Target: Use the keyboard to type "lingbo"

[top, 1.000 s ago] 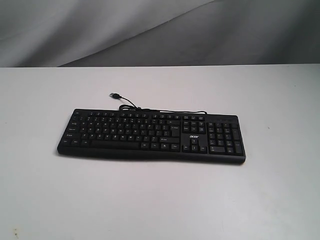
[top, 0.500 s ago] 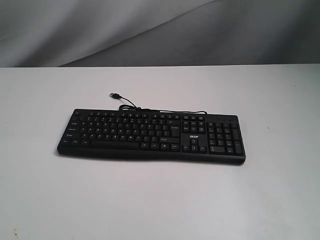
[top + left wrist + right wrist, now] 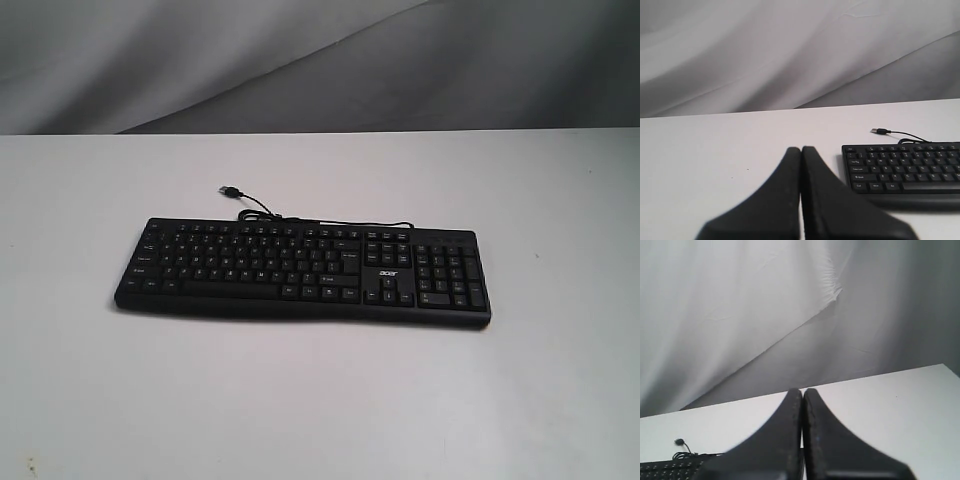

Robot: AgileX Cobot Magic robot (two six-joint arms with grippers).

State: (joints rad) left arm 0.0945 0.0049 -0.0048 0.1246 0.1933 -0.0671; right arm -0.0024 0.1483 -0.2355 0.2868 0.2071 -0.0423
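The black keyboard [image 3: 303,270] with white legends lies flat mid-table, number pad to the right, its thin USB cable [image 3: 250,203] curling behind it. Neither arm shows in the exterior view. In the left wrist view my left gripper [image 3: 801,149] is shut with nothing in it, fingers pressed together, and the keyboard's [image 3: 905,170] end with the Ctrl key lies just beside the fingertips, apart from them. In the right wrist view my right gripper [image 3: 802,391] is also shut and empty; the back part of the keyboard [image 3: 670,470] shows along the bottom, from the left edge to behind the fingers, with the cable plug [image 3: 678,442] at the left.
The white table [image 3: 320,400] stretches wide around the keyboard. A grey draped cloth backdrop [image 3: 320,60] hangs behind the far edge. The table's right corner edge [image 3: 945,366] shows in the right wrist view.
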